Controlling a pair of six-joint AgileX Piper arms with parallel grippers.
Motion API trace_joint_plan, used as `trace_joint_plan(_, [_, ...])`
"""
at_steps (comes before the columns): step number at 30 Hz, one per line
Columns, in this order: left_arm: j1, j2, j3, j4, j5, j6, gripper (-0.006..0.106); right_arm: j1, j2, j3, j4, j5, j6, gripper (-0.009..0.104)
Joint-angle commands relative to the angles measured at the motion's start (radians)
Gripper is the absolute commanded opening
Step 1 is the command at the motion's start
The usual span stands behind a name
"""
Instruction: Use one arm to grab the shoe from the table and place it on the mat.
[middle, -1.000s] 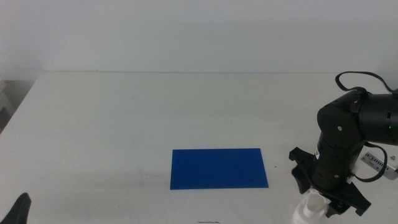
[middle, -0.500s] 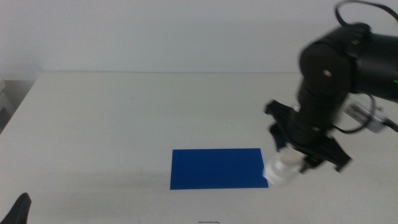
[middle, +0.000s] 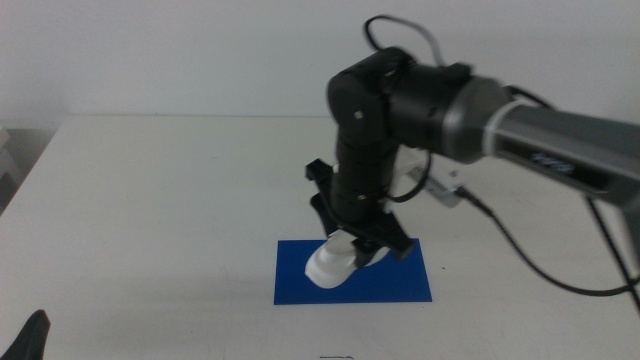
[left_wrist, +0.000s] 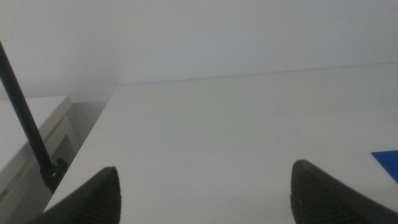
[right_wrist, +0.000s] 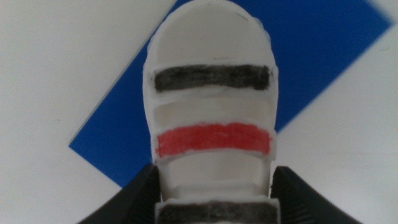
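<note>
While the left tool (left_wrist: 202, 193) is kept spread wide and empty at the near left bench (middle: 170, 200) corner, the shoe (middle: 334, 262) is clamped by the right tool (middle: 358, 250) and held just over the mat (middle: 400, 282).

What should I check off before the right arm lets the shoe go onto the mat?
1. Grip: right end effector shut on the shoe, jaws against both its sides in the wrist view: ok.
2. Shoe over the mat: ok, its white body overlaps the blue in the middle view.
3. Shoe resting on the mat: cannot tell; it hangs tilted, one end down.
4. Alignment: not ok, the shoe lies diagonal to the mat edges.
5. Left end effector out of the way, at the table near corner, open: ok.
</note>
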Motion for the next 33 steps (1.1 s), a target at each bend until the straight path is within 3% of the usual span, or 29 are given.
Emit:
trace_joint_plan(1, [-0.004, -0.019, -0.003, -0.009, -0.082, -0.015, 0.094, 0.002, -0.014, -0.071, 0.007, 0.091, -0.010, -0.001])
trace_joint_plan(12, [-0.004, -0.019, -0.003, -0.009, -0.082, -0.015, 0.094, 0.002, -0.001, -0.071, -0.052, 0.091, -0.010, -0.001])
trace_joint_plan(15, [-0.004, -0.019, -0.003, -0.009, -0.082, -0.015, 0.094, 0.002, -0.001, -0.071, -0.069, 0.091, -0.087, -0.001])
trace_joint_plan(17, [-0.004, -0.019, -0.003, -0.009, -0.082, -0.015, 0.094, 0.002, -0.003, -0.071, -0.076, 0.091, -0.278, -0.001])
trace_joint_plan(21, [-0.004, -0.019, -0.003, -0.009, -0.082, -0.015, 0.094, 0.002, -0.004, -0.071, -0.042, 0.091, -0.898, -0.001])
trace_joint_plan(27, [-0.004, -0.019, -0.003, -0.009, -0.082, -0.015, 0.094, 0.002, -0.004, -0.071, -0.061, 0.087, -1.740, -0.001])
trace_joint_plan(33, [-0.004, -0.019, -0.003, -0.009, -0.082, -0.015, 0.094, 0.002, -0.004, -0.071, -0.057, 0.086, -2.153, -0.001])
